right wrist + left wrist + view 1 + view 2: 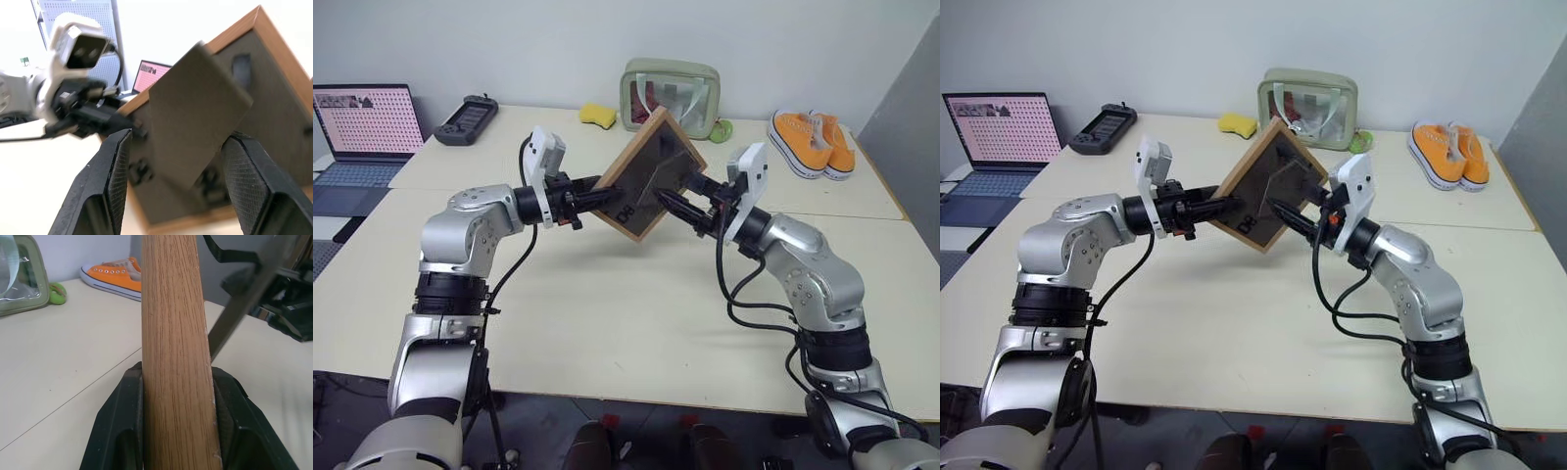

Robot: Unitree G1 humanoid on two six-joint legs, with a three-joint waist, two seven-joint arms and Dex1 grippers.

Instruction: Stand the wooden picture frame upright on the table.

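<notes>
Frame (649, 176) held clear above table (607, 323), tilted diamond-wise, left gripper (594, 203) clamped on its edge, right gripper (672, 203) jaws apart around stand flap (195, 107).

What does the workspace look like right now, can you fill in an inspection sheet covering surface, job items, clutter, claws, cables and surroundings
Surface: cream table, seam across it.
Job's things: wooden picture frame held in the air, tilted on a corner, grey back toward the robot, stand flap swung out.
Clutter: green-trimmed clear pouch, yellow sponge, orange sneakers, black handheld controller, small green ball, laptop at the far left.
Claws: left claw shut on the frame's wooden edge; right claw open, fingers either side of the stand flap.
Cables: black cables looping along both arms.
Surroundings: pale wall behind the table.
</notes>
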